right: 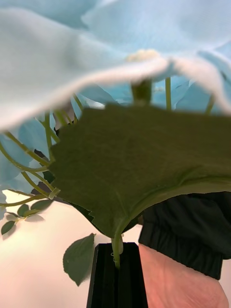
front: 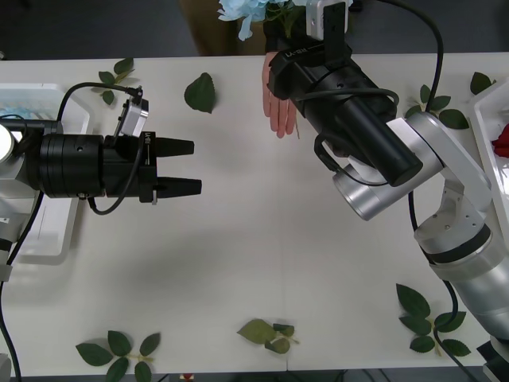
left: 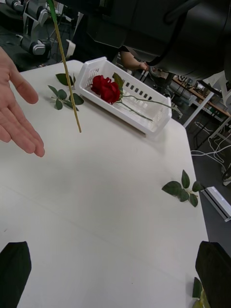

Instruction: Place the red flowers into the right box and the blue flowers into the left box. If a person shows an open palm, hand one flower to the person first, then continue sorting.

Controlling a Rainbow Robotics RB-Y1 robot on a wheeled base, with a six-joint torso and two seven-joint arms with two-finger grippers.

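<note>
My right gripper [right: 117, 276] is clamped on the stem of one blue flower [front: 246, 11], held up at the desk's [front: 254, 263] far edge above the person's open palm [front: 279, 107]. My left gripper [front: 188, 167] hovers with fingers spread, holding nothing. From the left wrist I see two red flowers [left: 106, 88] lying in the right box [left: 144, 122].
</note>
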